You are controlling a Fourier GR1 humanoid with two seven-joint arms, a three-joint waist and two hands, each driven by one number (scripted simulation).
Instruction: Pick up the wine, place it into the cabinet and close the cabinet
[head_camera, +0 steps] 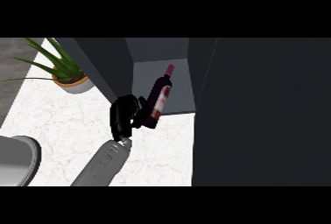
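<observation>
A dark wine bottle (160, 95) with a red-and-white label and red cap leans slightly, neck pointing up and to the right. Its base sits at the front edge of the open cabinet's grey shelf (181, 103). My left hand (124, 117) is right beside the bottle's lower half on its left, fingers curled against it. The grey forearm comes up from the lower edge. The cabinet's dark left door (107, 65) stands open just above the hand. My right hand shows nowhere.
A large dark cabinet panel (265, 113) fills the right side of the view. A potted green plant (68, 76) stands at the back left on the white marble counter (58, 118). A grey rounded object (16, 159) lies at the lower left edge.
</observation>
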